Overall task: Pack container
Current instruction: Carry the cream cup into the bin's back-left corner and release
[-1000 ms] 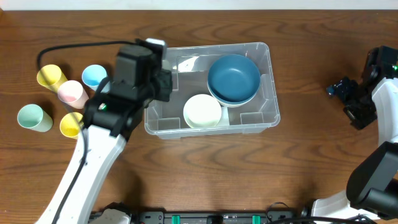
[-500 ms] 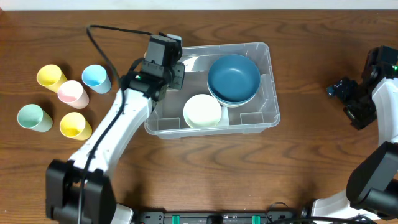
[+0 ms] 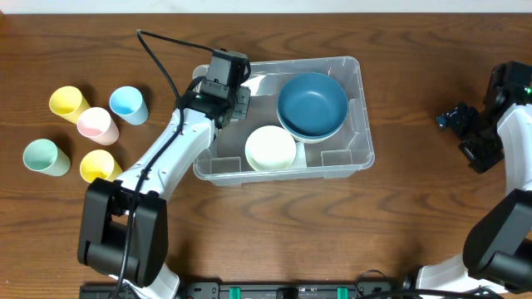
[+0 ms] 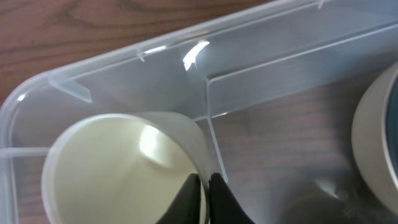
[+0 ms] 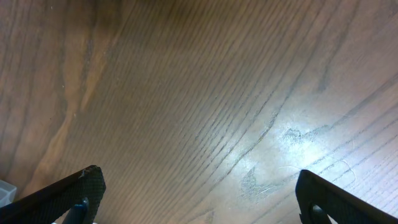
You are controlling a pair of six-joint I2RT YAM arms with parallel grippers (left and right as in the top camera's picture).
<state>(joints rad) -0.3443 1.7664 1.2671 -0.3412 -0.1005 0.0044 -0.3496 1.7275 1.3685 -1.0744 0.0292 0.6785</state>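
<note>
Clear plastic container (image 3: pixel 218 162) sits in the middle of the wooden surface (image 3: pixel 416 50). Inside it, a blue bowl (image 3: pixel 312 104) is at the right end and a cream bowl (image 3: pixel 270 148) sits just beside it toward the front wall. Your left arm reaches over the container's left end. In the wrist view your left pincer (image 4: pixel 203 199) has its fingers nearly together, pinched on the thin wall of a pale cream cup (image 4: pixel 112 168), mouth up, in the container's corner. From overhead the cup is hidden under the arm. Five cups stand on the surface left of the container: yellow cup (image 3: pixel 66 101), pink cup (image 3: pixel 96 124), light blue cup (image 3: pixel 127 104), green cup (image 3: pixel 43 156) and a second yellow cup (image 3: pixel 98 166). Your right pincer (image 5: pixel 202 193) is well apart from the container at the far right, fingers spread wide over bare wood, holding nothing.
</note>
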